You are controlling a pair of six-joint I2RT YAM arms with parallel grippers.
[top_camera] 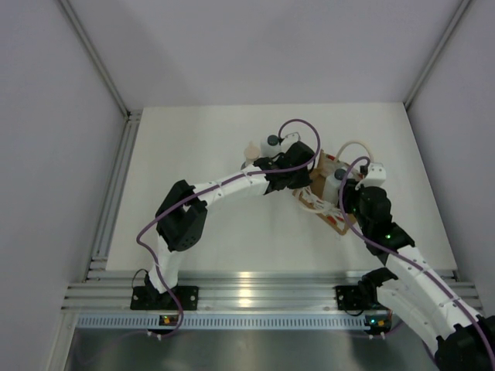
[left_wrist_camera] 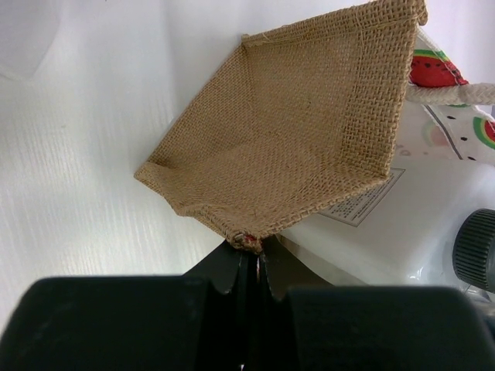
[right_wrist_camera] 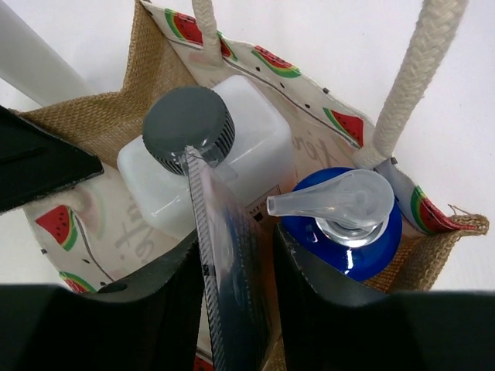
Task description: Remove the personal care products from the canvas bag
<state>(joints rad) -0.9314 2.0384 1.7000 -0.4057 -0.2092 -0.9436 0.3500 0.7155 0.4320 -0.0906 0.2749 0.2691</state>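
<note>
Top view, left to right: left arm (top_camera: 186, 212) is reaching toward frame centre. Two personal care products are standing out on the table (top_camera: 201, 247) at upper centre, a beige-topped bottle (top_camera: 251, 149) and a dark-capped bottle (top_camera: 272, 141), both small and partly cut off by the arm, bodies hard to make out. Left gripper (top_camera: 298, 182) is touching the canvas bag (top_camera: 331, 216) right of centre. Right gripper (top_camera: 352, 189) is hanging over the bag and hiding the right part of its mouth, so upright or tipped is not clear from here. The bag's long axis is running upper left to lower right; one cream rope handle (top_camera: 354, 145) is looping toward the upper right.

Left wrist view: left gripper (left_wrist_camera: 251, 251) is pinched together on the burlap edge of the bag (left_wrist_camera: 294, 147) at lower centre. White bottle (left_wrist_camera: 418, 224) is lying across the lower right, dark cap (left_wrist_camera: 476, 247) pointing at the right edge and cut off there.

Right wrist view is looking into the bag's mouth (right_wrist_camera: 100, 120). White bottle (right_wrist_camera: 247, 131) is pointing its grey cap (right_wrist_camera: 189, 124) at the camera, upper left. Blue-topped pump bottle (right_wrist_camera: 363, 239) is sitting to its right, nozzle pointing left, body hidden. Right gripper (right_wrist_camera: 236, 239) fingers are standing apart, clamping neither bottle; a ribbed strip (right_wrist_camera: 224, 309) is sitting between them, tip reaching the grey cap, hard to identify.
</note>
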